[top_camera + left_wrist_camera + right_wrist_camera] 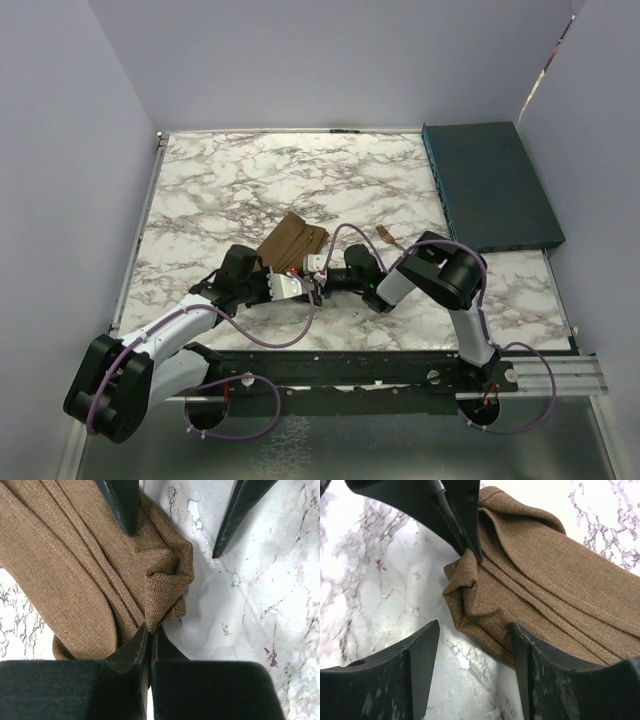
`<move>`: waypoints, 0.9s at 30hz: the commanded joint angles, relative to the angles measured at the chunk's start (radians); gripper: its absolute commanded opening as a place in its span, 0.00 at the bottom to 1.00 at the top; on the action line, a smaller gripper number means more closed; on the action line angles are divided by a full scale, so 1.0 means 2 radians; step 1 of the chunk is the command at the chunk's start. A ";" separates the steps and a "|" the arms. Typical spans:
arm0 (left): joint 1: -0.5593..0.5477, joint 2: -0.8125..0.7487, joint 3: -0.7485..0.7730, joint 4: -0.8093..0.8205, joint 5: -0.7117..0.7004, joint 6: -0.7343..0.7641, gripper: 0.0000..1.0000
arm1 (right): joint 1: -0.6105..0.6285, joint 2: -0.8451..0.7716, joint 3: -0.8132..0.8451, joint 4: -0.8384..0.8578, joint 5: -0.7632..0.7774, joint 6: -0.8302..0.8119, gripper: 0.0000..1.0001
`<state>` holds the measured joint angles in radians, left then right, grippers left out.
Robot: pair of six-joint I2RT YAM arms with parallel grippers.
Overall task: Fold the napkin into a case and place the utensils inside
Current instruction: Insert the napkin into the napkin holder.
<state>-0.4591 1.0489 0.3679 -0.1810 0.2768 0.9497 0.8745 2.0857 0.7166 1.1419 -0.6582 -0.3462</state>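
Observation:
The brown napkin (293, 240) lies folded into a narrow strip with several lengthwise pleats on the marble table; it also shows in the left wrist view (85, 565) and the right wrist view (545, 595). My left gripper (150, 629) is shut on the napkin's near end corner, which is bunched up. My right gripper (475, 625) is open and faces the same end, one finger (525, 655) touching the cloth's edge and the other over bare marble. In the top view both grippers, left (303, 274) and right (324, 274), meet at the strip's near end. The copper fork (388, 236) lies to the right of the napkin.
A dark teal flat box (490, 185) sits at the far right edge of the table (230, 180). White walls close in the left, back and right sides. The right arm's elbow (450, 272) stands near the fork.

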 commanded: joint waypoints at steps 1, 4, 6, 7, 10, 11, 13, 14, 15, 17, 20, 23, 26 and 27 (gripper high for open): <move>0.006 -0.009 0.009 0.002 0.021 -0.024 0.00 | 0.011 0.022 0.017 0.036 0.048 -0.013 0.64; 0.008 -0.013 0.009 0.001 0.023 -0.023 0.00 | 0.017 0.032 0.029 0.039 0.059 -0.010 0.63; 0.009 -0.015 0.009 0.001 0.023 -0.023 0.00 | 0.021 0.038 0.035 0.038 0.053 -0.009 0.62; 0.009 -0.015 0.009 0.001 0.024 -0.024 0.00 | 0.023 0.041 0.036 0.037 0.052 -0.010 0.61; 0.013 -0.014 0.011 0.000 0.027 -0.026 0.00 | 0.029 0.050 0.037 0.040 0.050 -0.008 0.59; 0.014 -0.014 0.011 0.000 0.028 -0.025 0.00 | 0.030 0.052 0.037 0.046 0.052 -0.004 0.58; 0.014 -0.015 0.009 0.000 0.030 -0.024 0.00 | 0.033 0.056 0.036 0.061 0.054 0.004 0.57; 0.015 -0.015 0.009 0.001 0.031 -0.024 0.00 | 0.034 0.057 0.037 0.065 0.057 0.007 0.57; 0.015 -0.015 0.009 0.000 0.032 -0.024 0.00 | 0.036 0.058 0.039 0.070 0.060 0.009 0.57; 0.015 -0.014 0.009 0.000 0.032 -0.023 0.00 | 0.040 0.060 0.042 0.078 0.064 0.012 0.56; 0.016 -0.014 0.011 0.000 0.031 -0.021 0.00 | 0.047 0.063 0.045 0.083 0.071 0.009 0.56; 0.017 -0.013 0.012 0.000 0.031 -0.021 0.00 | 0.054 0.066 0.043 0.097 0.082 0.007 0.54; 0.018 -0.012 0.012 -0.001 0.031 -0.019 0.00 | 0.058 0.067 0.039 0.108 0.093 0.002 0.50; 0.019 -0.013 0.012 -0.001 0.031 -0.019 0.00 | 0.058 0.068 0.036 0.114 0.098 0.003 0.47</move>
<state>-0.4309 1.0325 0.3679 -0.1913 0.3065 0.9226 0.9516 2.1906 0.7883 1.2945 -0.4885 -0.3149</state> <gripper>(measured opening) 0.017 0.506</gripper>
